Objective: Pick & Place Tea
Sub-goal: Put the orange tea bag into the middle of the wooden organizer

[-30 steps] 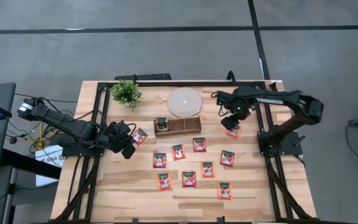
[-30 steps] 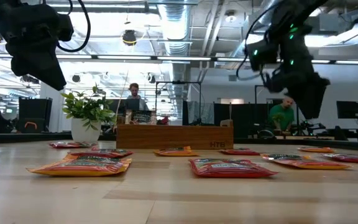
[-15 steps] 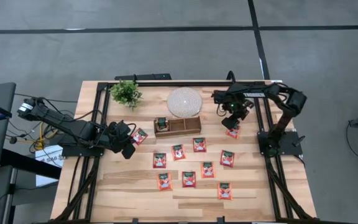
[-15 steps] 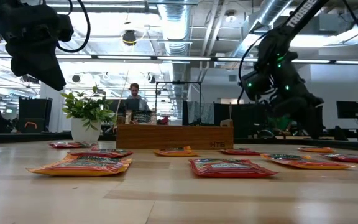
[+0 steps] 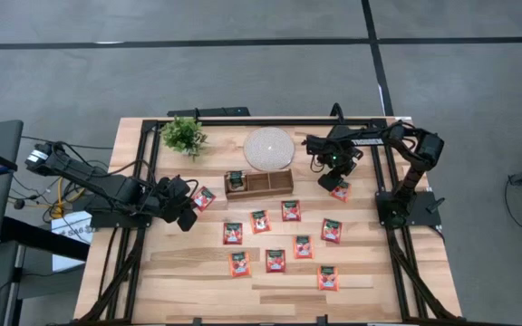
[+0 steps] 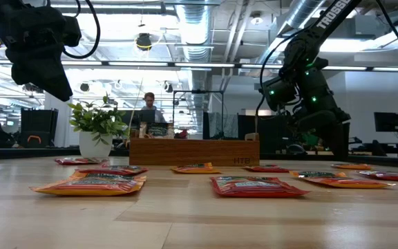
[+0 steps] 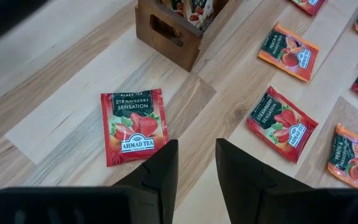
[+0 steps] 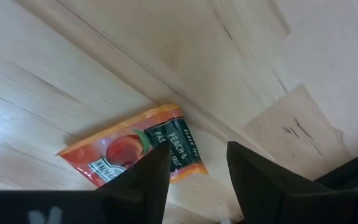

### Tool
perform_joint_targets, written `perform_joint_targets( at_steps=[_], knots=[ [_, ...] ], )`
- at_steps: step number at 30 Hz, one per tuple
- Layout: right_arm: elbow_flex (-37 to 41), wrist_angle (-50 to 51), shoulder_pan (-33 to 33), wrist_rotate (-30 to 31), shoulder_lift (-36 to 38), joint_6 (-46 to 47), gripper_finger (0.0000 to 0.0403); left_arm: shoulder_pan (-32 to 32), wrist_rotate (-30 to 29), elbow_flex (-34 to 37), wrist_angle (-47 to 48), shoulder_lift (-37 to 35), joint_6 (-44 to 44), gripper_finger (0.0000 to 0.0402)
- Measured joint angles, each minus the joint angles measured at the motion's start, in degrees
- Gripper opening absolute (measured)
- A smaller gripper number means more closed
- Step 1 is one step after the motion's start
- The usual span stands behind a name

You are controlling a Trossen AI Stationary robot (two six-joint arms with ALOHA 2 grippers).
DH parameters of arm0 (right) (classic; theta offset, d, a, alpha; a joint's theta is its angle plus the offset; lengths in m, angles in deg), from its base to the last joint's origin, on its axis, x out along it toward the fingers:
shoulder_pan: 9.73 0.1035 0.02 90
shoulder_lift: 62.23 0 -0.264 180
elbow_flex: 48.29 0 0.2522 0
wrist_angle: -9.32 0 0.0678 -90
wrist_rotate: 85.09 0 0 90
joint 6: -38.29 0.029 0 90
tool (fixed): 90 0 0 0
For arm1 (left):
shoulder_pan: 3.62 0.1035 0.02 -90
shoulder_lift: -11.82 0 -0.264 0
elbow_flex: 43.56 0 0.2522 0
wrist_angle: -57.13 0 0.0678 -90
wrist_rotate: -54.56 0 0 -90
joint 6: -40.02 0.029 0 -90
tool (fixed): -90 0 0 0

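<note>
We see the right gripper (image 8: 194, 180) with its fingers parted, empty, low over a peach tea sachet (image 8: 132, 154) lying flat on the table (image 5: 370, 272) to the right of the wooden tray (image 5: 259, 184). The left gripper (image 7: 192, 177) hangs with its fingers apart too, holding nothing, just beside a strawberry sachet (image 7: 133, 124) left of that tray. The other red-orange sachets (image 5: 275, 261) lie scattered flat in front of the tray, and a few stand in the tray's left compartment.
</note>
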Motion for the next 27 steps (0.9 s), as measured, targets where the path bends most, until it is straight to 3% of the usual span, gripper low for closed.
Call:
perform_joint_targets(
  at_steps=[16, 27],
  knots=[
    [7.6, -4.28, 0.88, -0.02, 0.4, 4.5, 0.0139, 0.0, 0.31, 0.0, -0.01, 0.0, 0.04, 0.0099],
    [7.72, -5.05, 0.96, -0.52, 0.24, 4.57, 0.0068, 0.0, 1.21, 0.0, -0.06, 0.0, -0.4, 0.0099]
  ],
)
